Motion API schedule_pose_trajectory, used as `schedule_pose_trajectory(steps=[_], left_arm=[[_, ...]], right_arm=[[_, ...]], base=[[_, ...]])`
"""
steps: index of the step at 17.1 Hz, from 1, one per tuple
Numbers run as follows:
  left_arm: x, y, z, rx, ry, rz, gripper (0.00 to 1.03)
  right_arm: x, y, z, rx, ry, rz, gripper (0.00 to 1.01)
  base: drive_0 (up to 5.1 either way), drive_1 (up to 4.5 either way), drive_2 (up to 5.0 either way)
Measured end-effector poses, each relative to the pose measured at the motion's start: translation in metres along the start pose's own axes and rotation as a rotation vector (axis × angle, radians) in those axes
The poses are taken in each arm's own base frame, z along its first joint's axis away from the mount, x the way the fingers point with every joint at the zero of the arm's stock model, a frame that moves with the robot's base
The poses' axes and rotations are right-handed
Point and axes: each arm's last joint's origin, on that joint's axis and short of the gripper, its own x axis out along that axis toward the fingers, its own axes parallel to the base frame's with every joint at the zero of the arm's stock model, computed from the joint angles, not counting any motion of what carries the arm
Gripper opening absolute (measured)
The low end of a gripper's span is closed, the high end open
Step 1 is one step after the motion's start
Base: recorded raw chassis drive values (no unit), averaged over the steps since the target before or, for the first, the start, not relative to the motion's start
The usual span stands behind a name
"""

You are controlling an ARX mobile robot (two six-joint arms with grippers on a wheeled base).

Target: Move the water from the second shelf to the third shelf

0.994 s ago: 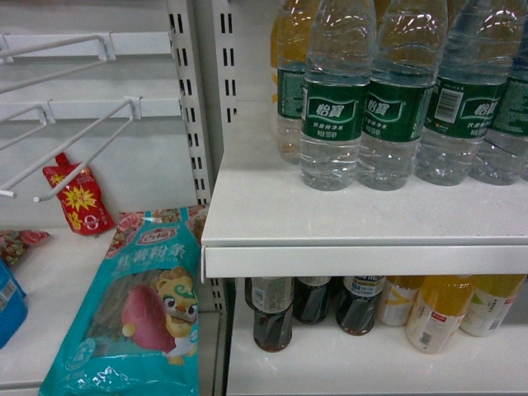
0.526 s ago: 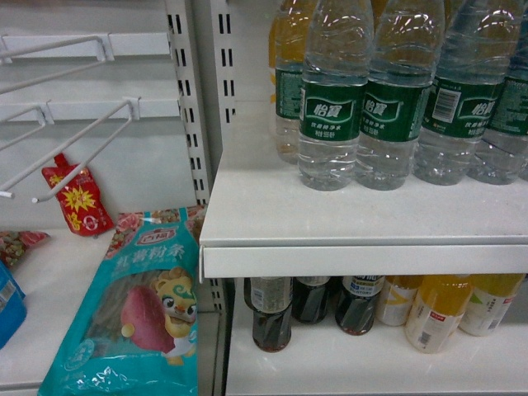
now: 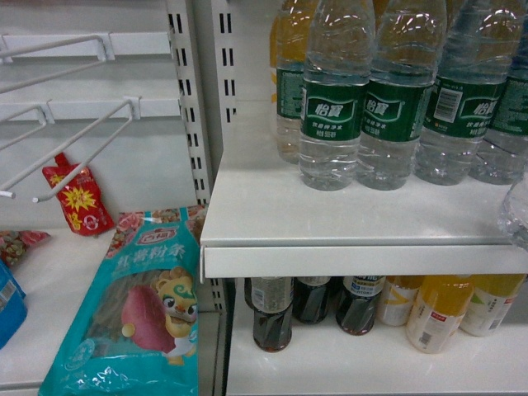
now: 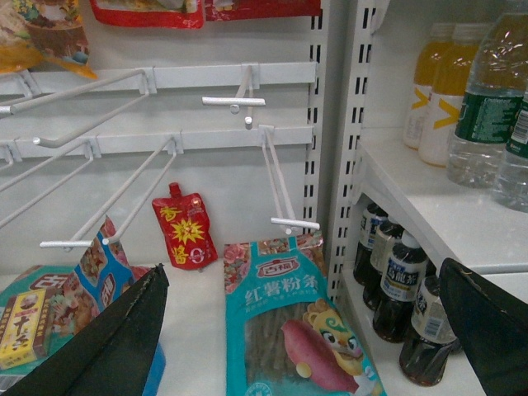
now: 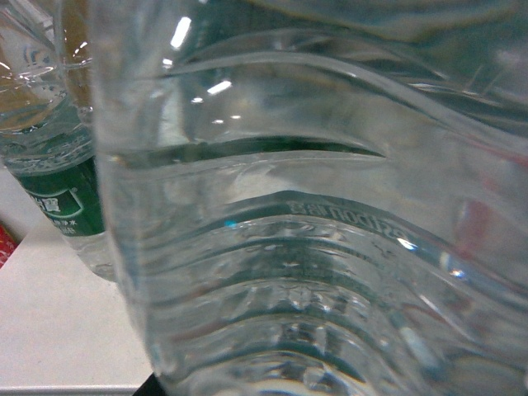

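Standing in a row on the white shelf (image 3: 346, 219), clear ribbed green-labelled water bottles (image 3: 334, 95) filled the head view, with one blurred clear bottle (image 3: 516, 210) at its right edge. Left wrist view showed the left gripper (image 4: 305, 330) spread apart. Right wrist view was filled by that bottle (image 5: 330, 247); jaws unseen.

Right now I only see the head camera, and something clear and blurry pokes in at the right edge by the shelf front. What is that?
Observer: Likely a water bottle; one fills the right wrist view, ribs right against the lens.
Operator: Where's the left pincer?
Observer: The left pincer is open and empty, low in front of the noodle pack.
Operator: Does the right pincer grip the bottle?
Observer: Can't tell; its view shows only a dark sliver under the bottle.
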Motion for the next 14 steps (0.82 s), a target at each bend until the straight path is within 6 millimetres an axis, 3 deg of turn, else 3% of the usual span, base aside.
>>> schedule_pose_trajectory(steps=[7, 14], left_arm=[[0.0, 0.0, 0.0, 0.0, 0.0, 0.0, 0.98], [0.0, 0.0, 0.0, 0.0, 0.0, 0.0, 0.98]], right_arm=[[0.057, 0.012, 0.006, -0.036, 0.083, 0.012, 0.41], [0.075, 0.016, 0.007, -0.042, 0.076, 0.004, 0.41]], base=[[0.0, 0.0, 0.0], [0.0, 0.0, 0.0]])
